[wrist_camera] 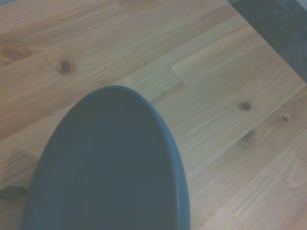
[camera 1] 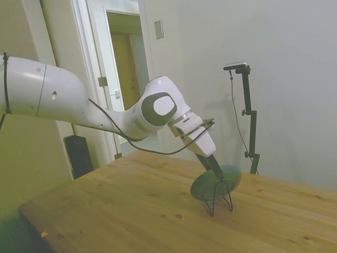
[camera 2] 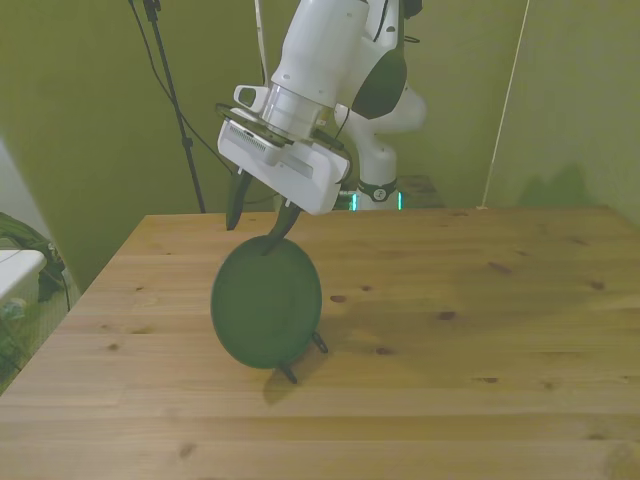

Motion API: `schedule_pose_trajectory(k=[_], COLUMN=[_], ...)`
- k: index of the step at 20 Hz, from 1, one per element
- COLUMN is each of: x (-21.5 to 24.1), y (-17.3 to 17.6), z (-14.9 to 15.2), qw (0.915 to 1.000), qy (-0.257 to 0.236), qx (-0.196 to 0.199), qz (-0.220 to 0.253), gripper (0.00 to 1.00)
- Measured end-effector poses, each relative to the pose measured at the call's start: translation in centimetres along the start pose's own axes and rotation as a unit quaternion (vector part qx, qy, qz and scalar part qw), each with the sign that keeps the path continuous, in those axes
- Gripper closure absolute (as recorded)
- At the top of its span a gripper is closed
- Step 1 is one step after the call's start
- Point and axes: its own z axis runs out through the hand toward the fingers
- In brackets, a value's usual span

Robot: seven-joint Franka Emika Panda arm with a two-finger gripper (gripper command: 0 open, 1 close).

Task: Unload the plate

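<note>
Plate [camera 1: 210,185], dark green, is seen in the side view standing on edge in a thin black wire stand [camera 1: 220,198] on the wooden table [camera 1: 131,211], with the gripper [camera 1: 215,167] lowered onto its rim at about 12 o'clock, so unloading is judged begun but the lift not yet made. In the front view the plate [camera 2: 266,297] is upright, the stand's feet [camera 2: 303,360] showing at 5 o'clock beneath it; the gripper [camera 2: 255,232] fingers are spread, one meeting the rim at 12 o'clock, the other apart from it. In the wrist view the plate's face [wrist_camera: 110,167] fills the lower left over bare table [wrist_camera: 216,72]; closing, lifting clear and setting down are judged outstanding.
</note>
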Motion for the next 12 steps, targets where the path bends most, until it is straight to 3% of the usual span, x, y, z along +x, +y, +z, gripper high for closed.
schedule_pose_trajectory(k=[12], x=[0.1], y=[-0.15], z=[0.12], qw=[1.0], qy=[0.004], qx=[0.002], qz=[0.0], gripper=[1.0])
